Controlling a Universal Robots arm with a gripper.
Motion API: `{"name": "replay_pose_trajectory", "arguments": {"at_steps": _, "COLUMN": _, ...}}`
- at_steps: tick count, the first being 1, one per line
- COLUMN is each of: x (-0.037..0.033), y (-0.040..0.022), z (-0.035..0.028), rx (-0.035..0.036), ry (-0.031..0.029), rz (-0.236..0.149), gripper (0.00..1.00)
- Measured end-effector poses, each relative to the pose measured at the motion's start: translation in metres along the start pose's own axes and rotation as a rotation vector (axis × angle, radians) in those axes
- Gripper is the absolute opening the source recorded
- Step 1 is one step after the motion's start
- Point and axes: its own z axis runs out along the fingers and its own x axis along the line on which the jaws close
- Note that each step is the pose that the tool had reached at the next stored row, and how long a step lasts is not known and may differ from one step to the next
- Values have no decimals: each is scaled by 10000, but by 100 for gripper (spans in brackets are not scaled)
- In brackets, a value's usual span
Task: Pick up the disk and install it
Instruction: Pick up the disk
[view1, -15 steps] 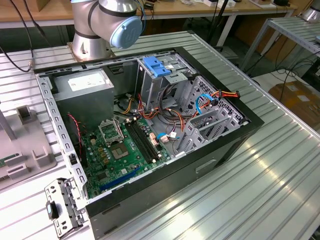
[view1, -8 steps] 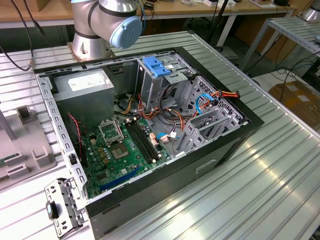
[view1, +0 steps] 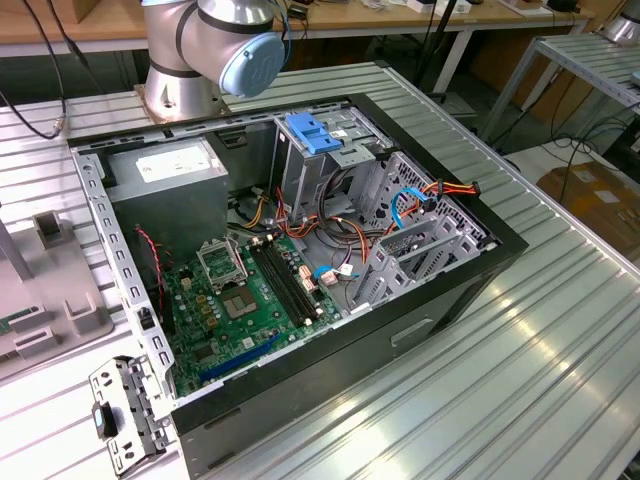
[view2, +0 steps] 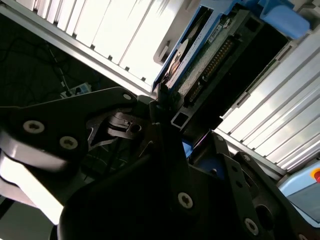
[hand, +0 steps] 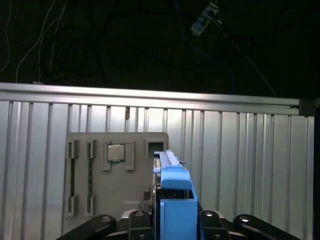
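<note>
The disk (hand: 175, 200) is seen edge-on in the first wrist view, its blue side rail uppermost, between the black fingers of my gripper (hand: 172, 222). It hangs above a grey fixture plate (hand: 117, 175) on the ribbed metal table. In the second wrist view the disk (view2: 210, 55) shows its blue rail, its connector edge and part of its underside, with my gripper (view2: 167, 107) shut on its near end. The open computer case (view1: 300, 250) lies on its side in the exterior view, where the arm's base (view1: 200, 50) stands behind it.
Inside the case are a grey power-supply box (view1: 165, 175), a green motherboard (view1: 250, 300), a tall cage with a blue latch (view1: 312, 133) and a metal drive cage (view1: 430, 230) with loose cables. The fixture plate (view1: 40, 290) lies at the exterior view's left.
</note>
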Motion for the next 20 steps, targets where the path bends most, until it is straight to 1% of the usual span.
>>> {"name": "replay_pose_trajectory", "arguments": {"at_steps": 2, "x": -1, "y": 1, "z": -33, "rx": 0, "ry": 0, "rz": 0, "gripper": 37}}
{"name": "replay_pose_trajectory", "arguments": {"at_steps": 9, "x": -4, "y": 5, "z": -109, "rx": 1, "ry": 0, "rz": 0, "gripper": 37}}
{"name": "replay_pose_trajectory", "arguments": {"at_steps": 20, "x": -8, "y": 9, "z": -206, "rx": 1, "ry": 0, "rz": 0, "gripper": 37}}
